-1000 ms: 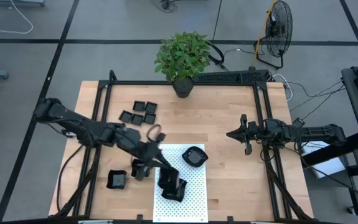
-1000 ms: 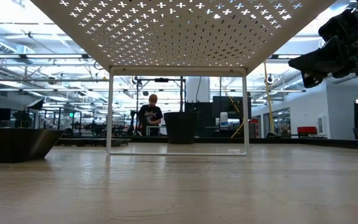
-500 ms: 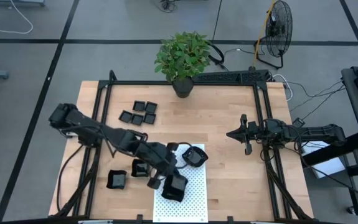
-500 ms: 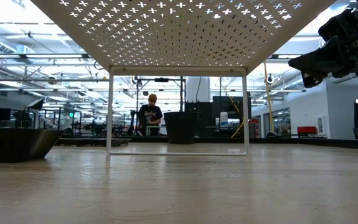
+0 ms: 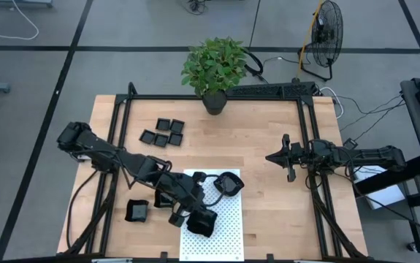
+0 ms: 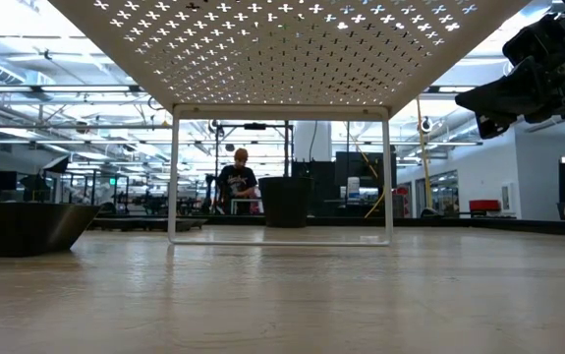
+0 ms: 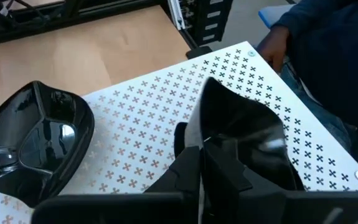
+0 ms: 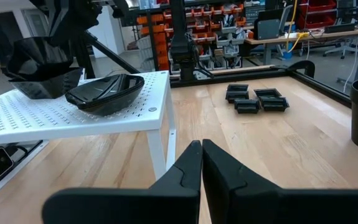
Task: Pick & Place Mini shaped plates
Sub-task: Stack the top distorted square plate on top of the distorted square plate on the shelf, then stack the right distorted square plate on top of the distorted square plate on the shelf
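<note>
The left gripper (image 5: 201, 219) clamps a black plate (image 7: 247, 134), its near rim hidden by the fingers, over the white dotted mat (image 5: 228, 219) at lower centre. Right gripper (image 5: 286, 157) pinched together, mid-right above the wooden table (image 5: 268, 212).

Held plate (image 7: 244, 134): you had a glossy black angular dish tilted just above the white mat.
Rounded plate (image 5: 228, 183): you saw it resting upright on the mat.
Cluster (image 5: 163, 132): small square dishes lay together on the wood.
Single dish (image 5: 137, 210): sat apart beside the mat.
</note>
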Available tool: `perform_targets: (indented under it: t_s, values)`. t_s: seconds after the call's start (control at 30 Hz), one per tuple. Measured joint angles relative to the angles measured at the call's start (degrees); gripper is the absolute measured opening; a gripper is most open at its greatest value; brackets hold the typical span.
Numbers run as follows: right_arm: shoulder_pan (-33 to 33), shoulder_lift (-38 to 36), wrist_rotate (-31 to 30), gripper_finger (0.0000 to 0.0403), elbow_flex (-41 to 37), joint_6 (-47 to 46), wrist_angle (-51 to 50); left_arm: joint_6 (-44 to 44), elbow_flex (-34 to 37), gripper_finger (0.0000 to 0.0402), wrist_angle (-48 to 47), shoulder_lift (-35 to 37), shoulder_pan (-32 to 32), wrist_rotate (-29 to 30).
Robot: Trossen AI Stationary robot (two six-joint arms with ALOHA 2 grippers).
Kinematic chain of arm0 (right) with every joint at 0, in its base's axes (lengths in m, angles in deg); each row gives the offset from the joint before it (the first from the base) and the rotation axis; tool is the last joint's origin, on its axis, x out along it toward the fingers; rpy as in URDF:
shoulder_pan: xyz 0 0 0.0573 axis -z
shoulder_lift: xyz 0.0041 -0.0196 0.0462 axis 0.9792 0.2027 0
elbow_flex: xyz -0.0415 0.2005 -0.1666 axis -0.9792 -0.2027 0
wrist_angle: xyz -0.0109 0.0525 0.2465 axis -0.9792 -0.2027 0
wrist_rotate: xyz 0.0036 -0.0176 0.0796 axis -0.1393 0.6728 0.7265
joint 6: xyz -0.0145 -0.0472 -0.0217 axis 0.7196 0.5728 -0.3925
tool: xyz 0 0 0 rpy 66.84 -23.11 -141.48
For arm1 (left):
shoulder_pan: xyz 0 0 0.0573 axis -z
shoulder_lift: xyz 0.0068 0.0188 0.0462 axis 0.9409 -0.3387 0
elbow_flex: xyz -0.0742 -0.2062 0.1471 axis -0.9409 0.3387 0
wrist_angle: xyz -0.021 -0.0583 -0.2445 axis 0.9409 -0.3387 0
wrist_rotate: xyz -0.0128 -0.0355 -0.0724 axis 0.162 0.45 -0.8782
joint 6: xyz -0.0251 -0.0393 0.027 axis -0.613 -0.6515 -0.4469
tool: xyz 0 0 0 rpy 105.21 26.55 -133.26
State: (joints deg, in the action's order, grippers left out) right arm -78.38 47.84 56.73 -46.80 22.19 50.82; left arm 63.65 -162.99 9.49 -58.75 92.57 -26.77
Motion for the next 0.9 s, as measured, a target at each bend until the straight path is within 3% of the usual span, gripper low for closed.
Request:
perform_targets:
  t_s: [0.23,0.7,0.9]
  values:
    - [-0.02,0.0,0.0,0.0,0.0,0.0,0.0,-0.02,0.0,0.0005,0.07,0.0,-0.04,0.04]
    - [0.0,-0.01,0.0,0.0,0.0,0.0,-0.01,0.08,0.0,0.0059,0.03,0.0,0.28,0.0]
    - [0.0,-0.02,0.0,0.0,0.0,0.0,0.0,4.3,0.0,0.0066,-0.57,0.06,0.28,0.03]
